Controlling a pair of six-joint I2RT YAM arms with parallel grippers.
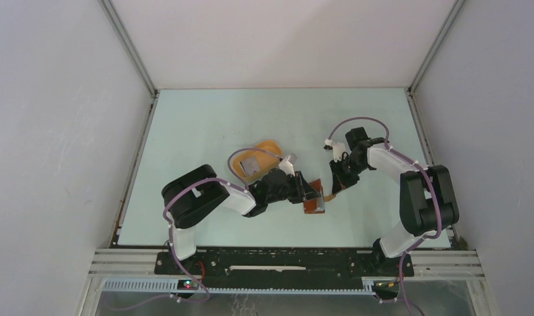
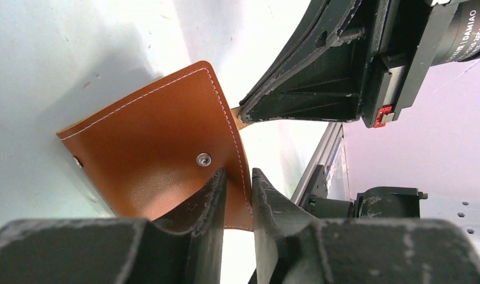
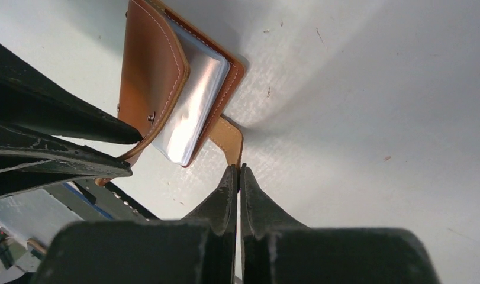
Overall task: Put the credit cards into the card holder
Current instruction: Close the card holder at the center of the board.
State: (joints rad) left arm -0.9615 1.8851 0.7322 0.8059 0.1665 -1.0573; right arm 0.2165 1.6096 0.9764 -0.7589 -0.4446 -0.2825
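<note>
Card holder [image 2: 154, 142] between left claw [image 2: 238, 180] and right claw [image 3: 237, 171], tray [image 1: 269, 146] behind

Black-and-white arms [image 1: 205, 197], purple cables [image 1: 356, 122] — jaws black, perhaps scuffed.

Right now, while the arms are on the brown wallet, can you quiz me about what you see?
1. True or false: a grey card lies in the orange tray.
2. What does the left gripper pinch? A the card holder; B the card; C the tray.
3. Fill in: the right gripper is ____ on the card holder's strap tab.
Key: 1 true; 2 A; 3 shut.
</note>
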